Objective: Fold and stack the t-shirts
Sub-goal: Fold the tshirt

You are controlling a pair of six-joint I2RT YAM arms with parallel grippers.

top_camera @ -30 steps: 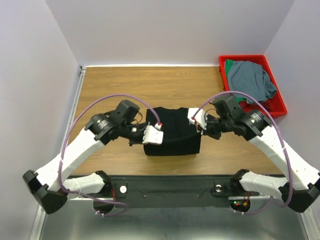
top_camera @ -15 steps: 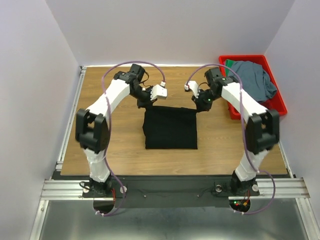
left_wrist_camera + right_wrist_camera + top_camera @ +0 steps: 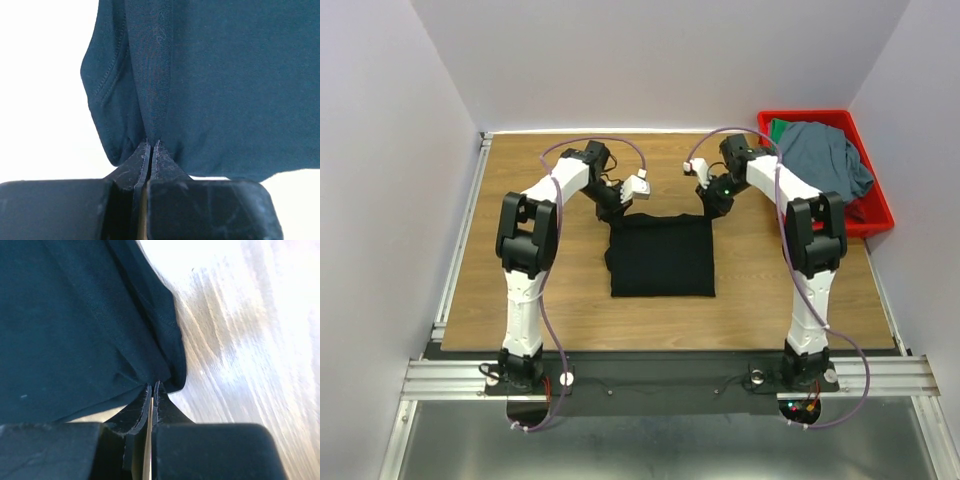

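Black t-shirt (image 3: 660, 258), folded into a smooth rectangle, lies centred on the wooden counter (image 3: 540, 290) between pale walls (image 3: 650, 60). Left end effector (image 3: 618, 210) and right end effector (image 3: 711, 207) each pinch a far corner.

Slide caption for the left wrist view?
Left gripper shut on a fold of the large black cloth t-shirt.

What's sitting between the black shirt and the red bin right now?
Between black shirt and red bin there is only bare tabletop, with the right arm crossing above it, as the top view shows.
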